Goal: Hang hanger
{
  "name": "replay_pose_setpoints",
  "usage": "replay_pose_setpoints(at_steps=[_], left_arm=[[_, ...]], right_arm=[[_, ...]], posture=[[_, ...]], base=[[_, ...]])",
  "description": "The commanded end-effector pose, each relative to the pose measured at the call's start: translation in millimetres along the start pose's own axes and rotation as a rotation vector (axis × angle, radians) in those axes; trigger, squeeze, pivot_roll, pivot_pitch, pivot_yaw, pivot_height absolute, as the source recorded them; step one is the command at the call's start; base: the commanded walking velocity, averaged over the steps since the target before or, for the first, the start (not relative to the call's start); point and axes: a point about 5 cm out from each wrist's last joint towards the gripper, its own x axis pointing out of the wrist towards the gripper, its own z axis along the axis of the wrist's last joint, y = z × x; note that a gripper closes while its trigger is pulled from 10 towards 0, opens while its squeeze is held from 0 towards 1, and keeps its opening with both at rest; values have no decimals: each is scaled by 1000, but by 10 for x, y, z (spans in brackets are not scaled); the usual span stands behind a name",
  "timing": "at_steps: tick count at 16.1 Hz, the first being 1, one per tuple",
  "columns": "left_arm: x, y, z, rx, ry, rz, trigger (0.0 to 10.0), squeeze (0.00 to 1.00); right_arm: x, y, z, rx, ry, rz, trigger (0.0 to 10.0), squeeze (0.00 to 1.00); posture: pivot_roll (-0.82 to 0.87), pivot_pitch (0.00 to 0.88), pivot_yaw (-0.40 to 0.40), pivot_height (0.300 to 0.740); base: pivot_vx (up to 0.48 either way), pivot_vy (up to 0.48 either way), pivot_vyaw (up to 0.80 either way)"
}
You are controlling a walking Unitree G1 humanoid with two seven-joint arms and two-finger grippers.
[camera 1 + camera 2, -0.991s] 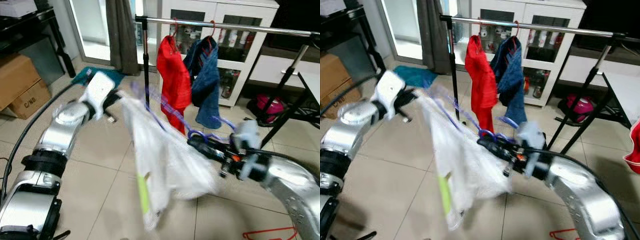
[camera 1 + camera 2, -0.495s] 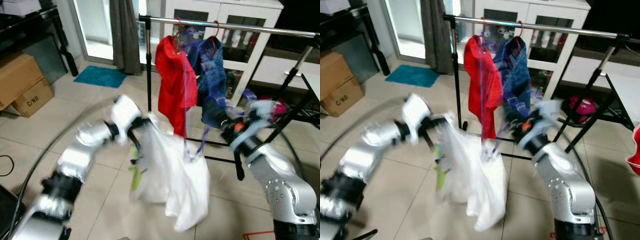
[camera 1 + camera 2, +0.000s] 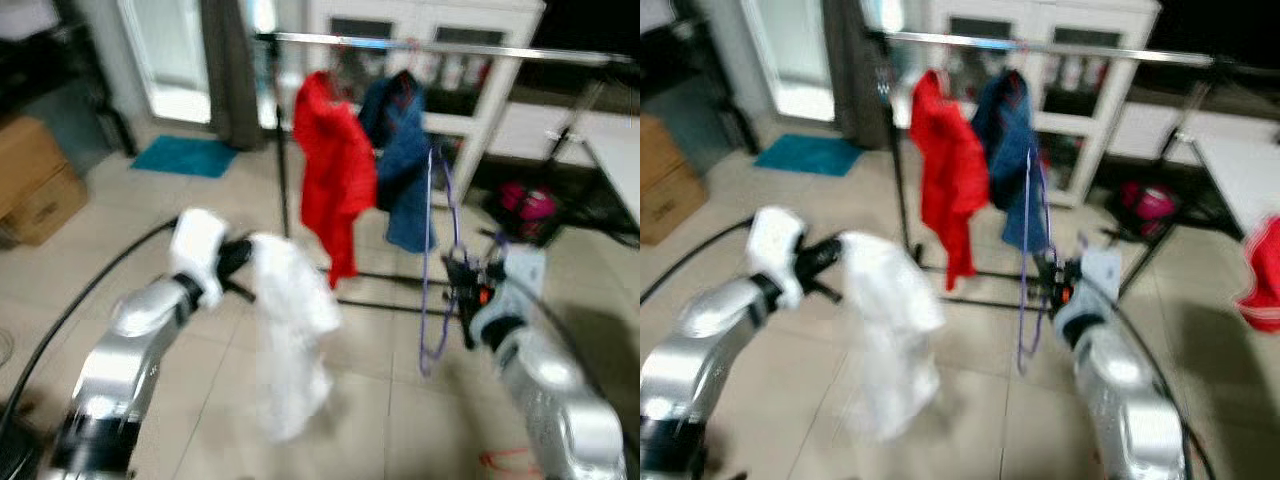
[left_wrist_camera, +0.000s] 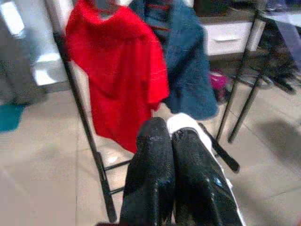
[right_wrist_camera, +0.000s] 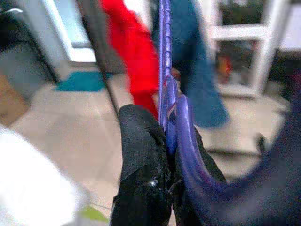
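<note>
While both head views are blurred, the clothes rail [image 3: 430, 47] can be made out running across the 12 o'clock part of the scene on its black stand, with a red shirt [image 3: 335, 165] and a blue garment [image 3: 405, 160] hanging from it side by side near the middle. Lower down, at about 8 o'clock, a white garment [image 3: 290, 340] droops from the left tool [image 3: 238, 262], whose fingers are pressed together on a fold of the cloth. At about 4 o'clock the right tool [image 3: 462, 290] is clamped on a purple hanger [image 3: 437, 270], which stands nearly upright, its top reaching up beside the blue garment but well below the rail, its lower loop dangling under the tool. The white garment looks to be off the hanger, though blur leaves that uncertain. The step in hand seems to be drawing the hanger away from the white garment; next, the right arm would need to carry it off to the right, toward the table.
</note>
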Motion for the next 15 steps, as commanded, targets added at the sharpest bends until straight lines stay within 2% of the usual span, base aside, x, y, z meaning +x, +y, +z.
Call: replay_pose_setpoints(at_steps=[1, 3, 4, 6, 8, 12, 13, 15], left_arm=[[-29, -44, 61, -24, -21, 33, 10000, 0], [-31, -136, 91, -55, -48, 37, 10000, 0], [-9, -200, 105, -56, -52, 32, 10000, 0], [24, -271, 135, -46, -50, 4, 10000, 0], [12, -302, 142, -50, -42, 0, 10000, 0], [17, -317, 143, -46, -18, 40, 10000, 0], [18, -336, 146, -26, -16, 39, 10000, 0], [26, -337, 157, -21, -28, 58, 10000, 0]], right_arm=[[-34, 33, 144, 38, -86, -13, 10000, 0], [-37, 133, 208, 150, -159, 40, 10000, 0], [-28, 148, 251, 146, -230, 35, 10000, 0], [-33, 197, 267, 185, -247, 26, 10000, 0], [-60, 220, 244, 166, -230, 17, 10000, 0], [-37, 130, 187, 140, -185, -52, 10000, 0], [-21, 121, 204, 79, -193, -70, 10000, 0], [-12, 115, 231, 28, -224, -76, 10000, 0]], posture=[[-135, 0, -5, 740], [-134, 0, -4, 740], [-134, 0, 0, 740], [-135, 0, 9, 740], [-140, 0, 17, 740], [-126, 0, 2, 740], [-126, 0, 2, 740], [-126, 0, 2, 740]], base=[[0, 0, -800], [0, 0, 0], [0, 0, 0], [0, 0, -400], [0, 0, -800], [0, 0, -800], [0, 0, -800], [0, 0, -800]])
